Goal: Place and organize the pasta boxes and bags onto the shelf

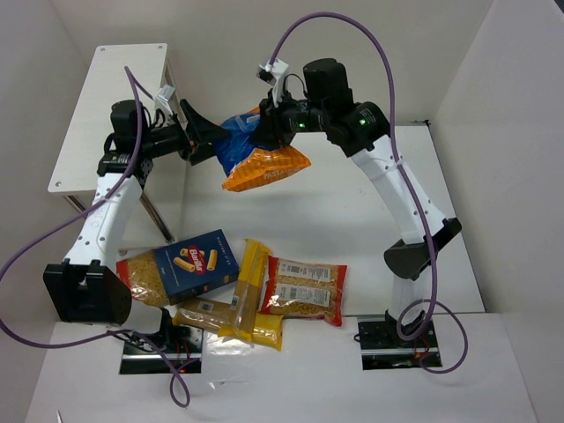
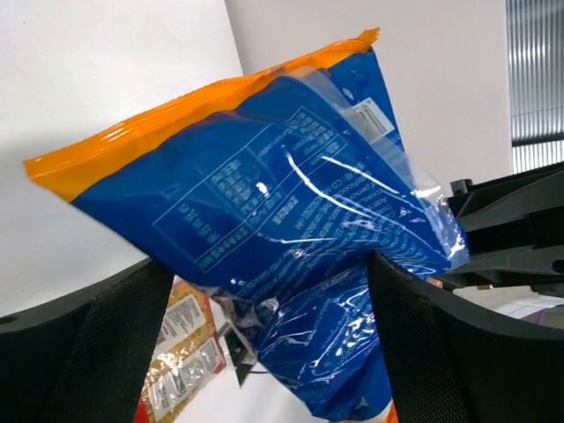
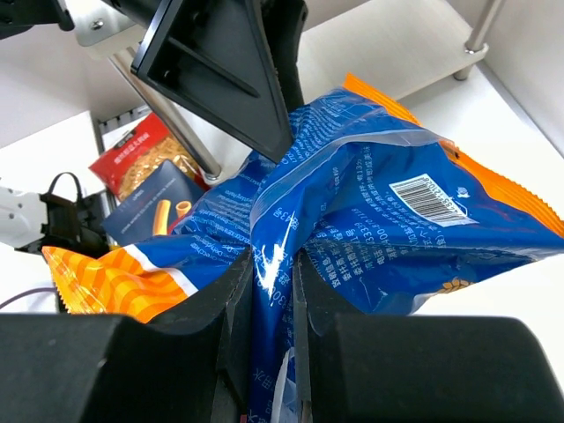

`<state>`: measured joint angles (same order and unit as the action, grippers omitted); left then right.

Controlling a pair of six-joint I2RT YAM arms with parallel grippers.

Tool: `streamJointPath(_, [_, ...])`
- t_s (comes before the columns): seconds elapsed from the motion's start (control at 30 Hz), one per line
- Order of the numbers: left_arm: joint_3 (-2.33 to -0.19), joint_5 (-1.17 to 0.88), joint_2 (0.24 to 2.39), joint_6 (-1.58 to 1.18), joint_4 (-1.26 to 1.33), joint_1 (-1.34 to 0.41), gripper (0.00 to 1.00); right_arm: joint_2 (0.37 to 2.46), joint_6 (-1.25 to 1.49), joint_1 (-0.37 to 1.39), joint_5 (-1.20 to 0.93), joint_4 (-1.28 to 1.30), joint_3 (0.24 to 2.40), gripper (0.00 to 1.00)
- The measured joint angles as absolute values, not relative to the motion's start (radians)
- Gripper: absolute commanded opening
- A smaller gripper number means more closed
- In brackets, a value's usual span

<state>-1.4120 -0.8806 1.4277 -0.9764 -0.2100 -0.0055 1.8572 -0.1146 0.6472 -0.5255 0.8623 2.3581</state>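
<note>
A crinkly blue bag [image 1: 256,154] with an orange end hangs in the air near the shelf [image 1: 106,97]. My right gripper [image 1: 269,123] is shut on a fold of it [image 3: 397,220], the fold pinched between its jaws [image 3: 273,264]. My left gripper [image 1: 207,141] stands open at the bag's left side, and the bag [image 2: 282,203] sags between its wide fingers [image 2: 264,282]. On the table below lie the blue pasta box [image 1: 196,262], red-trimmed bags [image 1: 304,289] and long yellow spaghetti packs [image 1: 247,286].
White walls close in the table on the left, back and right. The shelf's metal legs [image 1: 159,220] stand just left of the held bag. A clear bag of pasta [image 1: 141,278] lies partly under the blue box.
</note>
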Motion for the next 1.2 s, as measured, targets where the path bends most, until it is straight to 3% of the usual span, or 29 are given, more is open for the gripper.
streamJointPath(0.07, [-1.415, -0.888, 1.432, -0.987, -0.208, -0.006, 0.95, 1.860, -0.108, 0.646, -0.537, 0.863, 2.358, 0.00])
streamJointPath(0.17, [-1.429, -0.901, 1.446, -1.003, -0.208, -0.006, 0.82, 1.863, -0.101, 0.644, -0.543, 0.862, 2.358, 0.00])
streamJointPath(0.23, [-1.435, -0.907, 1.452, -1.006, -0.206, -0.006, 0.79, 1.866, -0.100, 0.643, -0.546, 0.863, 2.364, 0.00])
streamJointPath(0.53, [-1.509, -0.925, 1.472, -1.026, -0.204, -0.005, 0.96, 1.880, -0.097, 0.641, -0.558, 0.862, 2.423, 0.00])
streamJointPath(0.77, [-1.560, -0.937, 1.478, -1.028, -0.195, -0.005, 0.95, 1.899, -0.094, 0.641, -0.568, 0.861, 2.486, 0.00])
streamJointPath(0.9, [-1.571, -0.953, 1.489, -1.028, -0.186, -0.004, 0.80, 1.908, -0.094, 0.641, -0.576, 0.860, 2.503, 0.00])
streamJointPath(1.03, [-1.590, -0.961, 1.502, -1.018, -0.180, 0.001, 0.46, 1.912, -0.094, 0.641, -0.581, 0.859, 2.512, 0.00])
streamJointPath(1.07, [-1.598, -0.968, 1.506, -1.019, -0.177, 0.002, 0.22, 1.912, -0.094, 0.641, -0.582, 0.859, 2.513, 0.00])
streamJointPath(1.13, [-1.617, -0.983, 1.510, -1.018, -0.163, 0.002, 0.02, 1.914, -0.094, 0.641, -0.585, 0.859, 2.513, 0.00])
streamJointPath(1.2, [-1.645, -0.988, 1.511, -0.998, -0.159, 0.002, 0.00, 1.916, -0.093, 0.641, -0.595, 0.857, 2.513, 0.00])
